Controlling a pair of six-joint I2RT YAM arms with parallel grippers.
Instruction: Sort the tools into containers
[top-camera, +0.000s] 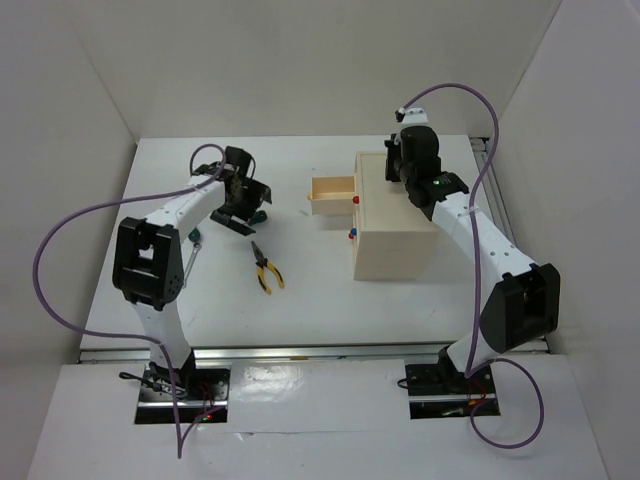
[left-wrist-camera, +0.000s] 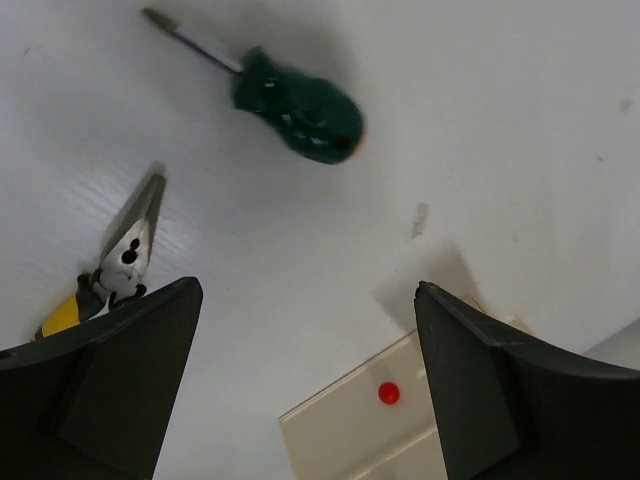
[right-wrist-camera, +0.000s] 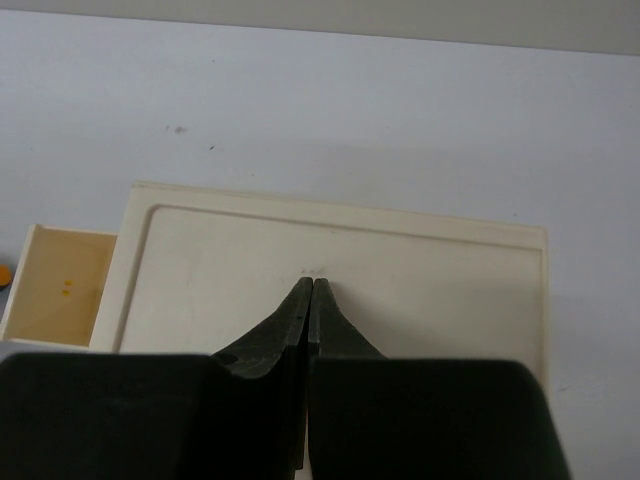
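A green-handled screwdriver (left-wrist-camera: 300, 105) lies on the white table, and its handle peeks out beside my left gripper (top-camera: 258, 213). Yellow-and-black pliers (top-camera: 265, 268) lie nearer the front, their silver nose (left-wrist-camera: 130, 235) showing in the left wrist view. My left gripper (top-camera: 243, 203) (left-wrist-camera: 305, 290) hovers open above the table, holding nothing. The beige drawer box (top-camera: 400, 235) stands at centre right. Its top drawer (top-camera: 330, 192) (right-wrist-camera: 55, 285) is pulled out, with a red knob (top-camera: 356, 199) (left-wrist-camera: 388, 393) on a drawer front. My right gripper (top-camera: 405, 165) (right-wrist-camera: 312, 283) is shut and empty, its tips at the box's top (right-wrist-camera: 420, 290).
A blue knob (top-camera: 351, 236) marks a lower drawer front. Another thin tool with a green end (top-camera: 190, 242) lies partly under the left arm. White walls enclose the table on the left, back and right. A purple cable loops from each arm.
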